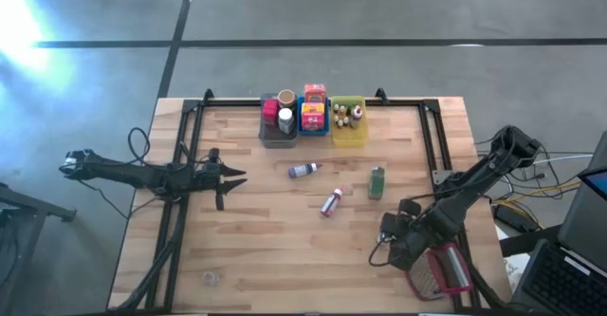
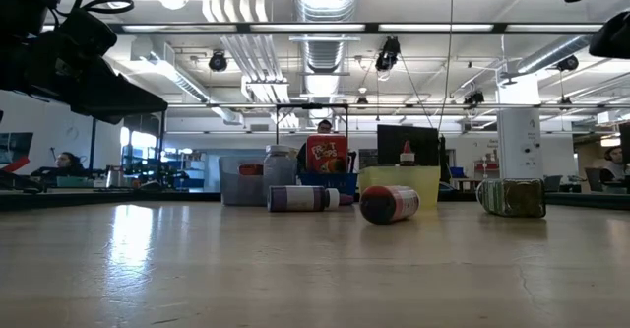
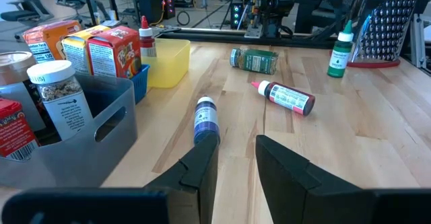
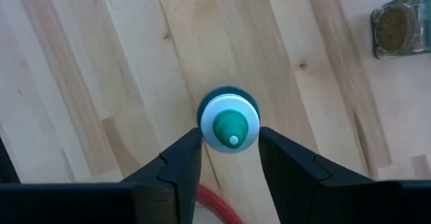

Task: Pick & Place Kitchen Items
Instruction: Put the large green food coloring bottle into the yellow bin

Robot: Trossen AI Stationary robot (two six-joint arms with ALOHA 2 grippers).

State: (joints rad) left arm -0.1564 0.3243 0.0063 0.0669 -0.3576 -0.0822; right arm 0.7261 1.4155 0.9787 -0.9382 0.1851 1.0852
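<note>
High view: right gripper [image 1: 394,243] sits at the table [image 1: 237,250] near-right corner, just beside the red-framed grater [image 1: 439,270]. Left gripper [image 1: 237,176] waits at the left side, pointing toward centre.

Risks, my read:
- Grater leans right next to the target. An off-line descent or lift could clip its frame and drag it.
- Green jar [image 4: 397,23] lies on its side, near but apart. Low risk unless the arm swings wide toward the bins.
- Green bottle [image 4: 229,126] stands upright on a narrow base, so it looks tippy. If one finger lands before the other, it likely topples and rolls, like the purple bottle [image 1: 303,170] and the red bottle [image 1: 331,202] already lying flat mid-table.
- The tapered green cap looks slippery. A pinch too high could slide off, so the grip should go lower, on the body.

Jaws:
- Right: partly spread and looking straight down on the green bottle, one fingertip [image 4: 192,143] at either side of the white collar. Left wrist view shows the green bottle [image 3: 340,51] standing free on the wood with nothing clamped on it, so not gripped yet. Can't tell if a tip grazes the collar.
- Left: fingers [image 3: 202,167] narrowly apart, holding nothing and touching nothing, with the purple bottle just ahead of the tips.

Grey bin [image 1: 265,134], blue bin [image 1: 314,130] and yellow bin [image 1: 349,138] sit at the far edge, already part-filled.
</note>
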